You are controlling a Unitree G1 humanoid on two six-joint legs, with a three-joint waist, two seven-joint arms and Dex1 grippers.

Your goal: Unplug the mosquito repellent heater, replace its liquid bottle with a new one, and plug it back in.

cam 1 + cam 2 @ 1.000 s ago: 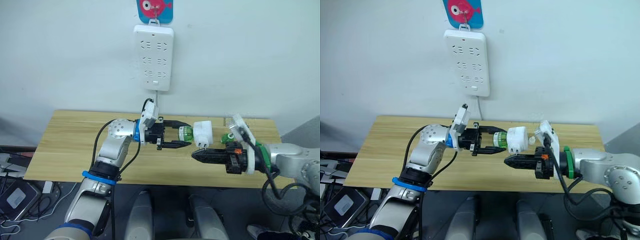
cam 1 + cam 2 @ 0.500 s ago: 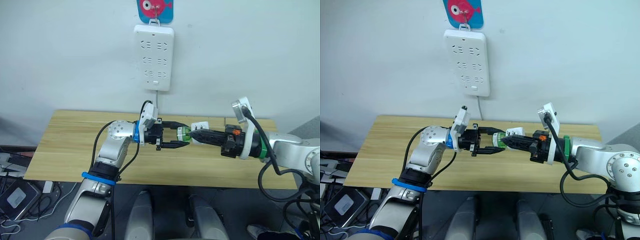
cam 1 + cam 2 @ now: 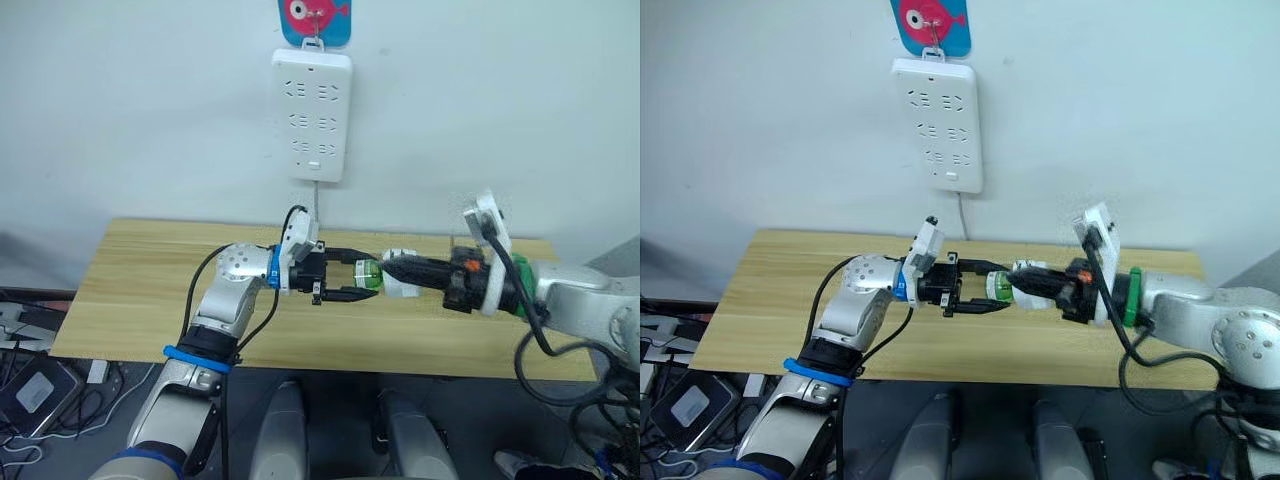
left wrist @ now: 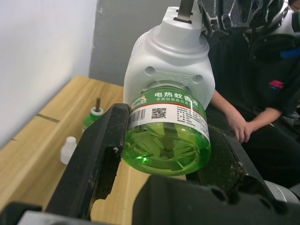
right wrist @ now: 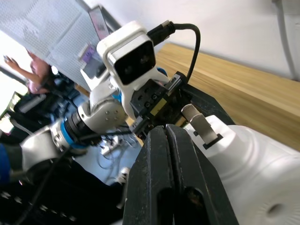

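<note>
The table (image 3: 150, 300) and the strip (image 3: 311, 115) on the wall had not changed; every socket was free, so the unplugging was done.

What had changed was my right gripper (image 3: 388, 267). A second before, it hung to one side of the heater (image 4: 166, 61) and apart from it. It then swung sideways to the heater, and by this moment it lay right against the white shell. Its fingers were pressed together with nothing between them, and they rested on the shell beside the plug prongs.

My left gripper (image 3: 370, 279) had hardly moved. It held the assembly in the air over the middle of the table, with one finger on each side of the green bottle (image 4: 166, 140), pinching it near its base. The bottle was still seated in the heater, with its neck hidden inside the shell.

I took this to mean I was in the swap step, about to part the old bottle from the heater. With my right fingers closed, I could only brace the shell, not grip it. I judged they would have to open and clamp it before any twisting could work.

Farther along the table, the spare bottle (image 4: 92, 119) stood upright with its wick showing. A small cap (image 4: 68, 149) stood just beside it.
</note>
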